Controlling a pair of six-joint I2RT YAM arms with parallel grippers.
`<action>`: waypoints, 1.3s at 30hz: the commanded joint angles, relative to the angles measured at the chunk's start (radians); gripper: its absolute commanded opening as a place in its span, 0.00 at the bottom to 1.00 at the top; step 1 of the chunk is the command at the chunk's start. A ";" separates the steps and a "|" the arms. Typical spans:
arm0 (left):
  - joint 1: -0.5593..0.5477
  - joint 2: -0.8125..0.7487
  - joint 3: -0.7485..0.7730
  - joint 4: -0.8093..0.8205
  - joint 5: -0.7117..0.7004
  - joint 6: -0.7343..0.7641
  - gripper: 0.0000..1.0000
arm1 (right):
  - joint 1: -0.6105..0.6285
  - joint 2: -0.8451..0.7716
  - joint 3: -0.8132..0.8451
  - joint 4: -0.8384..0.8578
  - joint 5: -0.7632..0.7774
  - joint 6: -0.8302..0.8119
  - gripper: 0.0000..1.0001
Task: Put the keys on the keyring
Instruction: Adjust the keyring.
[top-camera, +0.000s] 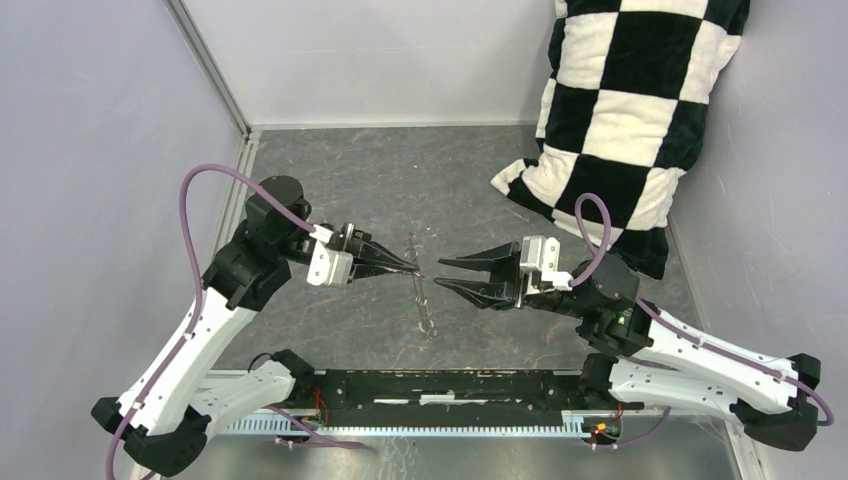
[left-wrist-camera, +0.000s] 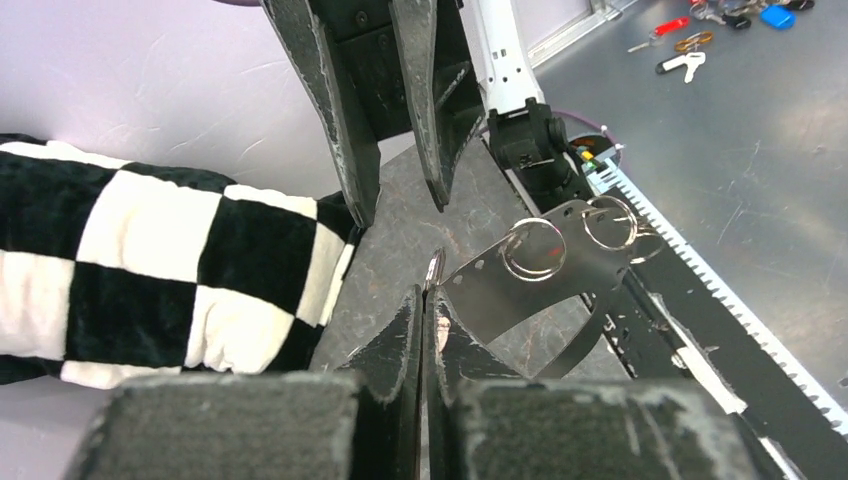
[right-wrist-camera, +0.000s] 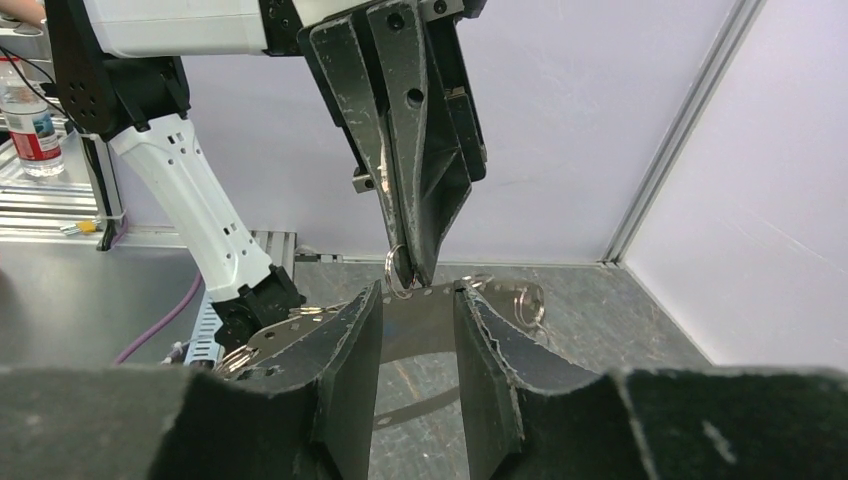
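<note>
- Keyring (right-wrist-camera: 398, 272) — thin ring pinched edge-on between the closed left fingers (right-wrist-camera: 415, 200), held above worktop (top-camera: 400, 180).
- Right fingers (top-camera: 480, 258) — parted, empty, facing the left pair, tips near but apart.

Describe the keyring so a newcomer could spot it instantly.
Find the grey table with the checkered pillow in its far corner. At its middle the left gripper, shut, pinches the keyring: a curved, flat band with punched holes and small split rings threaded through it, bright metal against the matte black gripper.

I record pale lilac walls (top-camera: 90, 120), a grey mottled tabletop (top-camera: 400, 180), and a black-and-white checked cushion (top-camera: 630, 100) against the right wall.
</note>
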 joint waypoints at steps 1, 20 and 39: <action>-0.005 -0.014 0.041 -0.027 -0.011 0.158 0.02 | 0.002 -0.005 0.049 -0.021 0.013 -0.021 0.38; -0.005 -0.047 0.037 -0.153 -0.108 0.435 0.02 | 0.004 0.045 0.102 -0.092 0.029 -0.063 0.37; -0.005 -0.095 0.001 -0.264 -0.147 0.801 0.02 | 0.003 0.074 0.110 -0.115 0.048 -0.090 0.35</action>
